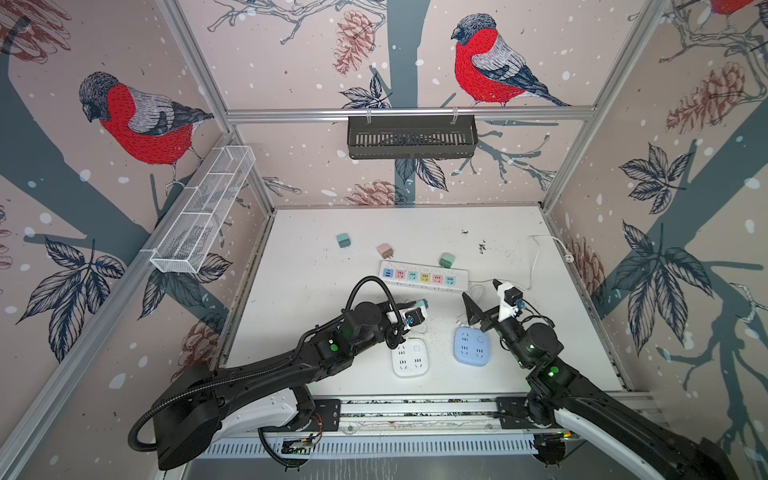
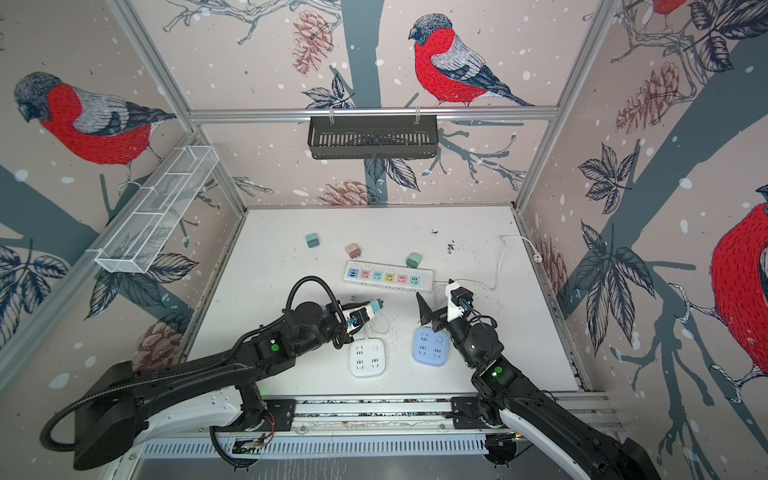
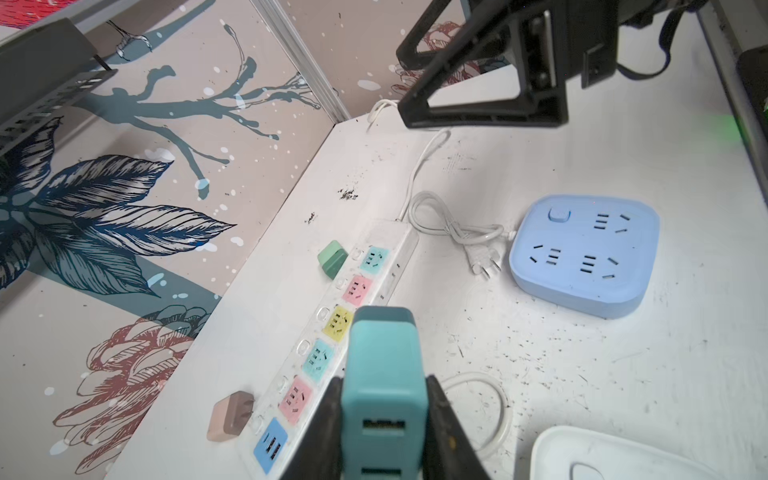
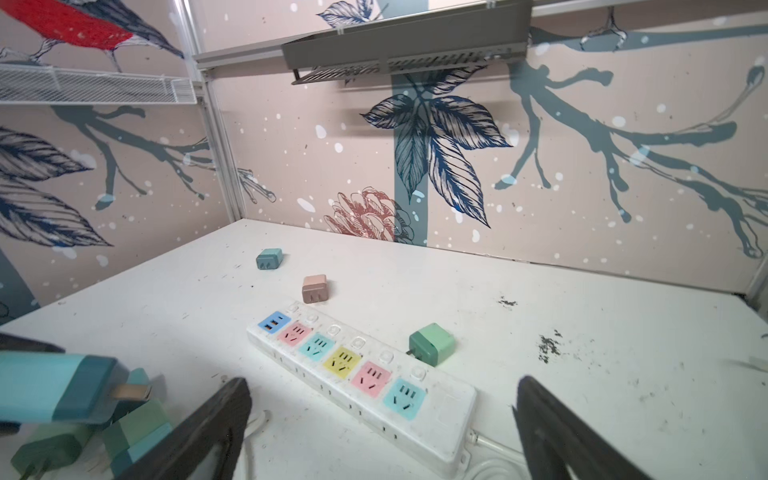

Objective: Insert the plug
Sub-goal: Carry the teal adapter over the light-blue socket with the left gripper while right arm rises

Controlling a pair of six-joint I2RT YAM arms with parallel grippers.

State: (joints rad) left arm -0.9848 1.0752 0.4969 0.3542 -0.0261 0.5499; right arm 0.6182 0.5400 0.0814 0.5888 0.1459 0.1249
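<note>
Near the power strip point(image 3: 337, 323), the left claw point(image 3: 384, 399) clenches a teal plug point(image 3: 382, 349) held in the air; the right claw point(image 4: 383, 381) hangs released, empty. Best to tip the prongs point(image 4: 131, 391) down, square them over a free socket point(image 4: 341, 363), then press straight. It is a two-tone cube with USB ports behind.

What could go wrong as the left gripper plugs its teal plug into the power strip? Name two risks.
1. The teal plug in the left gripper holds its prongs roughly level, not down at the power strip; they may miss the slots.
2. The right gripper is open, clear of the strip, which could slide when pushed.
</note>
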